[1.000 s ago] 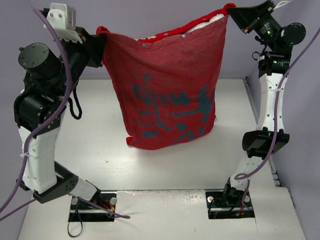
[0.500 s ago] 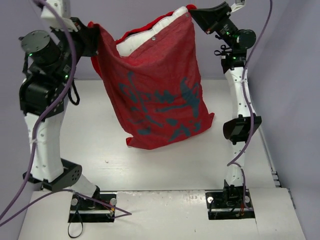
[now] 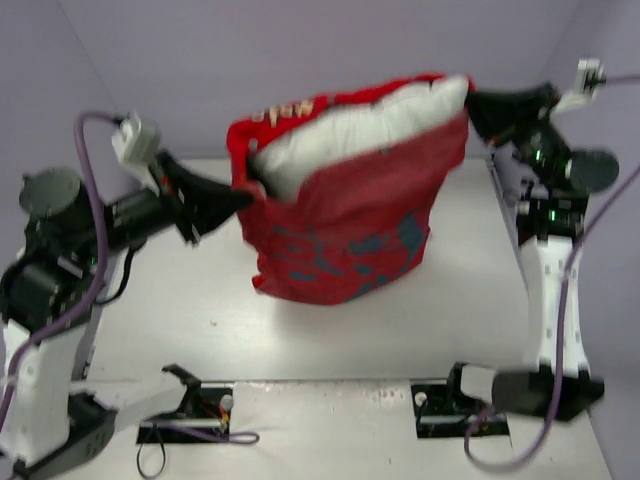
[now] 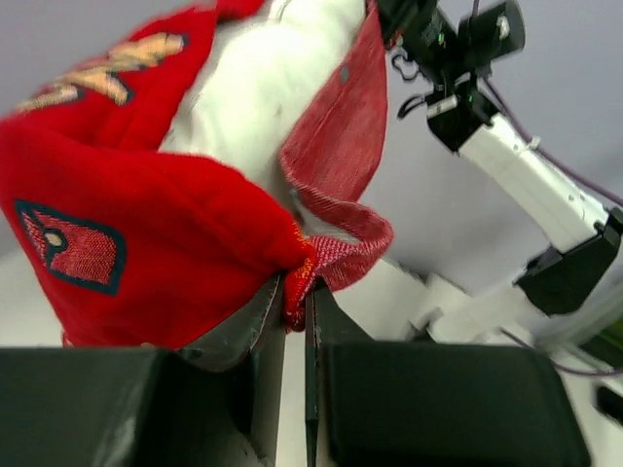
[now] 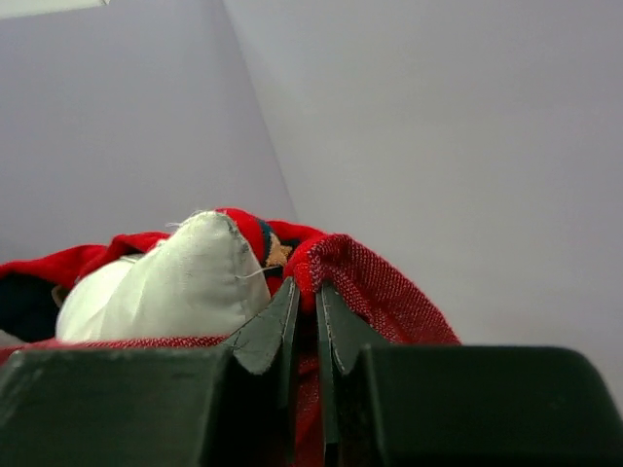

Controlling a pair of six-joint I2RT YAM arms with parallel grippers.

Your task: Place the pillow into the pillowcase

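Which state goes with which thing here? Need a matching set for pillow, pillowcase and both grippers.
Things:
1. pillow
2. pillowcase
3. left gripper
4. right gripper

States:
A. shut on the opening's edge, at the right of the top view
B. red, held up with its open end on top
C. white, partly inside, its top showing above the opening
D. shut on the opening's edge, at the left of the top view

Pairs: 1-C, 2-B, 3-D, 4-A
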